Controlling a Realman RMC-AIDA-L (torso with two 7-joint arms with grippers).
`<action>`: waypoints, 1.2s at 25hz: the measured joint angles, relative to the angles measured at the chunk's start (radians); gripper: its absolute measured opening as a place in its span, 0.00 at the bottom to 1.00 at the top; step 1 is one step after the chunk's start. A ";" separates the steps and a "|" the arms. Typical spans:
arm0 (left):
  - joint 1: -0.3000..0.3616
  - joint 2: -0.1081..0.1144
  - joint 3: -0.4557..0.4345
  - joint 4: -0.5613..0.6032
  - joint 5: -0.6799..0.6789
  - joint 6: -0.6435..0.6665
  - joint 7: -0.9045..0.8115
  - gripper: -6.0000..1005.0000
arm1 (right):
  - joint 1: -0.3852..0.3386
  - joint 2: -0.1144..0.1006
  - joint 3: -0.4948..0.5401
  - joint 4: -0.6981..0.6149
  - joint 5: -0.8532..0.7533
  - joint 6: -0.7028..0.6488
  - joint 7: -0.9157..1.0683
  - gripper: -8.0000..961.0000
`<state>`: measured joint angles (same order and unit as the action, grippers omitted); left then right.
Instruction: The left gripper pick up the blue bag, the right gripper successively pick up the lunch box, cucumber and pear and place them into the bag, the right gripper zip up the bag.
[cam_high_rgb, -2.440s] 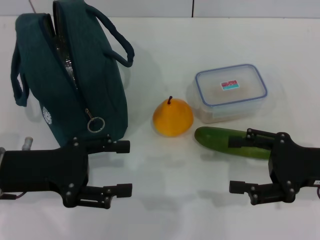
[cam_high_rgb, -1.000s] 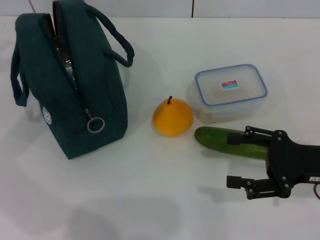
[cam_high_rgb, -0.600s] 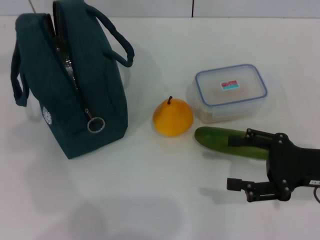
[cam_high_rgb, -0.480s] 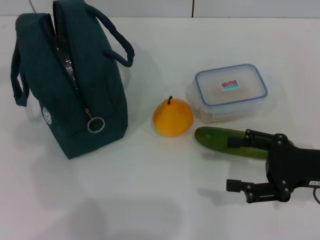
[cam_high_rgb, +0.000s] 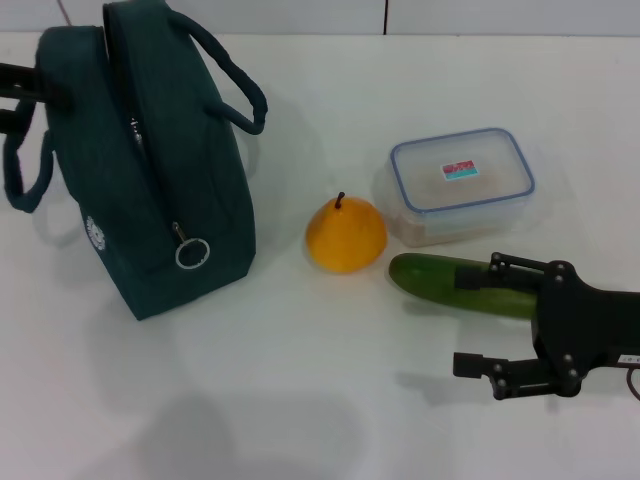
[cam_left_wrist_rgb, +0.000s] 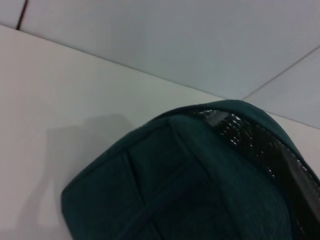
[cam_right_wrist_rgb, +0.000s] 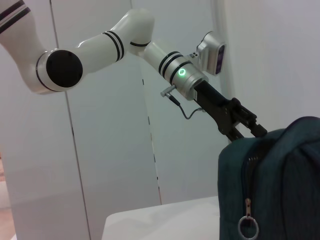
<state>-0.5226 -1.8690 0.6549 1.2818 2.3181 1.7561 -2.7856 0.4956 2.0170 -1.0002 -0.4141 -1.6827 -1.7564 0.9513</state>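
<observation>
The blue bag (cam_high_rgb: 150, 170) stands upright at the table's left, its zipper partly open with the ring pull (cam_high_rgb: 191, 253) hanging low on its side. My left gripper (cam_high_rgb: 15, 97) reaches in from the left edge, open, with its fingers on either side of the bag's left end by the handle. The right wrist view shows the left gripper (cam_right_wrist_rgb: 247, 125) coming down onto the bag (cam_right_wrist_rgb: 280, 185). The pear (cam_high_rgb: 345, 238) sits mid-table and the lunch box (cam_high_rgb: 462, 180) lies to its right. My right gripper (cam_high_rgb: 458, 322) is open low at the right, its upper finger over the cucumber (cam_high_rgb: 430, 278).
The left wrist view holds the bag's top (cam_left_wrist_rgb: 190, 190) with foil lining (cam_left_wrist_rgb: 260, 145) showing at the opening. White table (cam_high_rgb: 300, 400) stretches in front of the bag and pear. A white wall (cam_right_wrist_rgb: 110, 165) stands behind the table.
The left gripper left the near table, went out of view, and now shows at the bag's left end. The bag's left handle has shifted left and its opening looks narrower. The right gripper has barely moved.
</observation>
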 joint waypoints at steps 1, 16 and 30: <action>-0.004 -0.005 0.000 -0.001 0.004 -0.002 0.006 0.81 | 0.003 0.000 0.000 0.000 0.000 0.001 0.000 0.90; -0.025 -0.079 0.007 -0.005 0.071 -0.091 0.155 0.54 | 0.006 0.002 -0.001 0.000 -0.002 0.011 0.000 0.89; -0.017 -0.081 0.052 -0.003 0.071 -0.056 0.177 0.16 | 0.003 0.001 0.006 0.000 -0.002 0.012 0.008 0.89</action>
<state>-0.5397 -1.9503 0.7074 1.2792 2.3889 1.7002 -2.6087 0.4985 2.0184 -0.9944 -0.4142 -1.6843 -1.7439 0.9592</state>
